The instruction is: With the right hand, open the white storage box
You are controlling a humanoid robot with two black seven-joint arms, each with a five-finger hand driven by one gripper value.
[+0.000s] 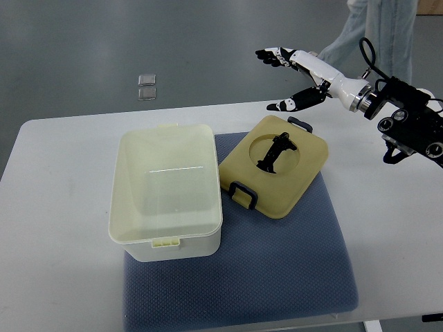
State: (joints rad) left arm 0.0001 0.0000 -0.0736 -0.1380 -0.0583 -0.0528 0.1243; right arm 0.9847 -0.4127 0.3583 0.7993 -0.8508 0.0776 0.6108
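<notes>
The white storage box (166,194) stands open on a blue-grey mat (277,270), its inside bare. Its cream lid (273,166) lies off the box, flat to the right of the box, with a black handle in a round recess and dark clips at two edges. My right hand (287,79) hovers above and behind the lid, past the table's far edge, fingers spread and holding nothing. The right arm comes in from the right edge. No left arm shows.
The white table (55,207) carries the mat and box. Two small clear objects lie on the grey floor beyond the table. A person's legs (377,34) stand at the top right, behind my arm.
</notes>
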